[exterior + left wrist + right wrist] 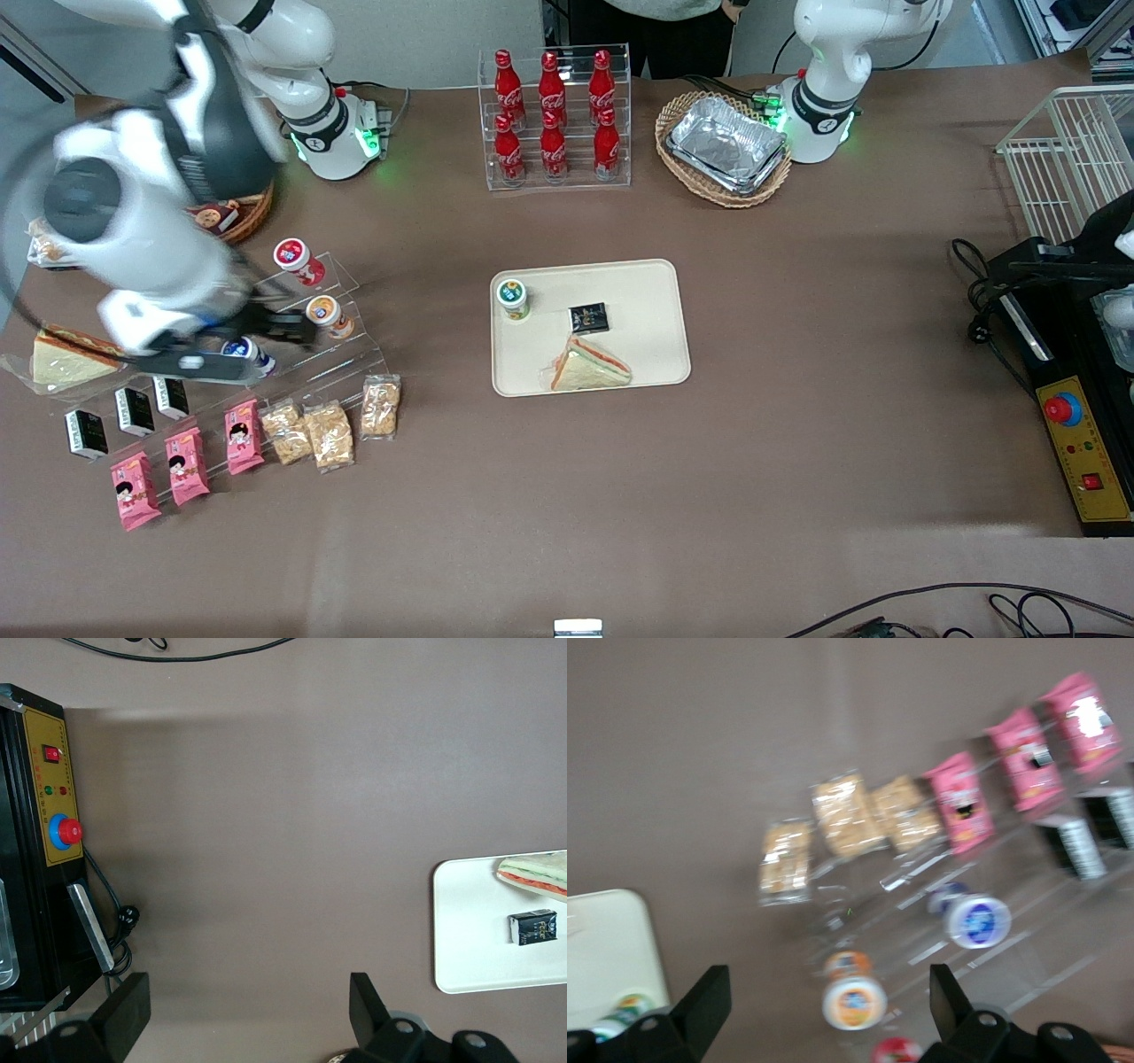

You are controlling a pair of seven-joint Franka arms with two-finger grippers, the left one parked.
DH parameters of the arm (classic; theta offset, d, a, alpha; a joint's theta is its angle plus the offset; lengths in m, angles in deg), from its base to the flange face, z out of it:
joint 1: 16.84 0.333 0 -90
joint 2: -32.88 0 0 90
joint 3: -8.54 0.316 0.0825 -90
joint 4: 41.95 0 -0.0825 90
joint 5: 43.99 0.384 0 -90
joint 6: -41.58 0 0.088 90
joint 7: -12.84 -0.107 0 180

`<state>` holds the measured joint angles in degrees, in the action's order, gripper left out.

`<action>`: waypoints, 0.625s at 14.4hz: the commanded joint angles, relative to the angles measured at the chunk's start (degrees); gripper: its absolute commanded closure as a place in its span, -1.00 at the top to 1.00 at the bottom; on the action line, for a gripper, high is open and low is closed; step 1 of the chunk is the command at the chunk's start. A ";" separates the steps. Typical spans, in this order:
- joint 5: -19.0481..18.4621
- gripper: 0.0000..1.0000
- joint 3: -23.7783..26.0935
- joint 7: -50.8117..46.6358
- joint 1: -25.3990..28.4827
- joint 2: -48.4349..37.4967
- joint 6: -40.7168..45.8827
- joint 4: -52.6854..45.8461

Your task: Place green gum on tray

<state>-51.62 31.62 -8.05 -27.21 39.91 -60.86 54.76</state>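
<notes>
From where I'm driving this, the green gum (512, 298) is standing upright on the tray (656, 297), tucked into the corner nearest the working arm's end and farther from the front camera than the sandwich (588, 366). A small black packet (589, 317) lies on the tray too, between the gum and the sandwich but touching neither.

My end effector (297, 326) is well apart from the tray, hanging over the clear tiered display rack (350, 292) at the working arm's end of the surface. Its fingers (709, 1001) are spread apart with nothing between them (the wrist camera shows both tips wide, with open space in the gap).

Under it on the rack I can see the orange-lidded canister (328, 315), the blue-lidded one (248, 353) and the red-lidded one (297, 259). Nearer the front camera sit the pink snack packs (186, 465) and the bags of nuts (330, 432). In the wrist view the gum (622, 1013) is just peeking in on the tray's corner (607, 948).
</notes>
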 commanded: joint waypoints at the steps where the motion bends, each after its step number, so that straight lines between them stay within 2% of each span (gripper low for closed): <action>1: 3.14 1.00 -10.92 12.95 0.79 -5.43 2.16 0.76; 3: 3.94 1.00 -18.22 16.39 3.15 -7.98 2.51 1.90; 4: 3.94 1.00 -20.34 18.41 3.60 -8.95 3.03 2.16; 9: 3.94 1.00 -24.49 19.31 4.66 -10.01 4.09 0.42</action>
<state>-48.93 8.97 10.77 -24.09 31.37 -57.89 55.26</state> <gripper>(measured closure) 0.000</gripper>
